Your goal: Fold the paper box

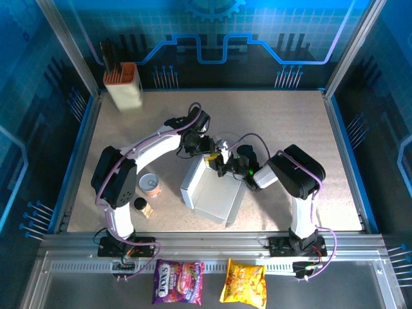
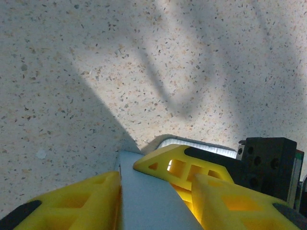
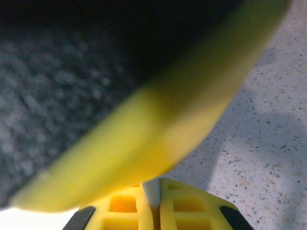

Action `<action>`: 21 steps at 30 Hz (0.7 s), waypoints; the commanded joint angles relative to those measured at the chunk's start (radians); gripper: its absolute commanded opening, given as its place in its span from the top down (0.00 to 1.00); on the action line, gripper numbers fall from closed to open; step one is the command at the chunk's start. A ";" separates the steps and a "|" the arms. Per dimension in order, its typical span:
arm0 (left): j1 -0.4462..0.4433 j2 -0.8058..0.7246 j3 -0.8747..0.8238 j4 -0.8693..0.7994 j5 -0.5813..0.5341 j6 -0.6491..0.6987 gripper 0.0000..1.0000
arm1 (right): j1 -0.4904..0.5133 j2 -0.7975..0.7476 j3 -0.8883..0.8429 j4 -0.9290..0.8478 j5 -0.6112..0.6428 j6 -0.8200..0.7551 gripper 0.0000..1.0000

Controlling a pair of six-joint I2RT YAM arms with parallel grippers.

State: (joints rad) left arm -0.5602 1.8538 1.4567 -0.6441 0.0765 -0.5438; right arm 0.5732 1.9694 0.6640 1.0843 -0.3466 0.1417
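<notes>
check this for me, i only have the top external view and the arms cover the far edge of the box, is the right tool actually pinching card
Observer: Yes. In the right wrist view the right tool is shut on a thin white edge of the paper box.
Operator: and the left tool, gripping or just near
Observer: In the left wrist view a grey box panel fills the gap between the left tool's yellow fingers.
Operator: how close are the two tools
Observer: Very close. One yellow finger of the right tool lies right beside that panel, next to the left tool's fingers, with the speckled table beyond.
</notes>
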 commanded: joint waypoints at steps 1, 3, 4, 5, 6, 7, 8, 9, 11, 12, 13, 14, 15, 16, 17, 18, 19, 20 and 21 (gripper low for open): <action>-0.044 -0.036 -0.033 -0.005 0.123 -0.031 0.56 | 0.047 0.008 -0.006 0.066 0.172 -0.008 1.00; -0.046 -0.041 -0.040 -0.005 0.113 -0.033 0.55 | 0.056 0.015 -0.018 0.102 0.171 -0.021 1.00; -0.049 -0.045 -0.043 -0.006 0.105 -0.033 0.55 | 0.056 0.021 -0.023 0.124 0.156 -0.021 1.00; -0.050 -0.048 -0.044 -0.010 0.090 -0.030 0.55 | 0.056 0.026 -0.031 0.148 0.146 -0.021 1.00; -0.051 -0.051 -0.045 -0.016 0.075 -0.025 0.55 | 0.054 0.028 -0.038 0.161 0.140 -0.023 1.00; -0.053 -0.052 -0.044 -0.022 0.062 -0.021 0.55 | 0.054 0.028 -0.044 0.165 0.139 -0.024 0.95; -0.053 -0.054 -0.043 -0.030 0.052 -0.016 0.55 | 0.053 0.025 -0.051 0.166 0.139 -0.025 0.91; -0.053 -0.055 -0.043 -0.036 0.045 -0.011 0.55 | 0.051 0.022 -0.058 0.167 0.139 -0.026 0.88; -0.053 -0.055 -0.041 -0.049 0.034 -0.004 0.55 | 0.047 0.013 -0.074 0.174 0.136 -0.028 0.81; -0.053 -0.054 -0.039 -0.053 0.031 -0.001 0.55 | 0.046 0.007 -0.083 0.178 0.134 -0.028 0.79; -0.053 -0.051 -0.036 -0.057 0.029 0.002 0.55 | 0.044 0.004 -0.090 0.180 0.136 -0.027 0.77; -0.053 -0.051 -0.036 -0.060 0.029 0.004 0.55 | 0.041 -0.002 -0.097 0.181 0.138 -0.028 0.74; -0.053 -0.051 -0.035 -0.059 0.030 0.004 0.55 | 0.039 -0.005 -0.102 0.186 0.138 -0.027 0.72; -0.053 -0.051 -0.034 -0.060 0.030 0.004 0.55 | 0.037 -0.006 -0.108 0.197 0.136 -0.025 0.72; -0.053 -0.053 -0.035 -0.059 0.032 0.002 0.54 | 0.036 -0.005 -0.110 0.210 0.131 -0.019 0.72; -0.053 -0.053 -0.036 -0.058 0.033 0.002 0.54 | 0.033 -0.004 -0.111 0.221 0.122 -0.012 0.72; -0.053 -0.055 -0.035 -0.055 0.034 0.001 0.54 | 0.031 -0.002 -0.109 0.234 0.113 -0.004 0.72; -0.053 -0.057 -0.038 -0.051 0.037 0.000 0.54 | 0.030 0.002 -0.109 0.253 0.103 0.006 0.73; -0.053 -0.058 -0.039 -0.048 0.038 0.001 0.54 | 0.030 0.006 -0.107 0.273 0.092 0.015 0.73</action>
State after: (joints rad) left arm -0.6025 1.8309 1.4300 -0.6617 0.0795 -0.5438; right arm 0.6121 1.9789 0.5621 1.2591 -0.2398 0.1352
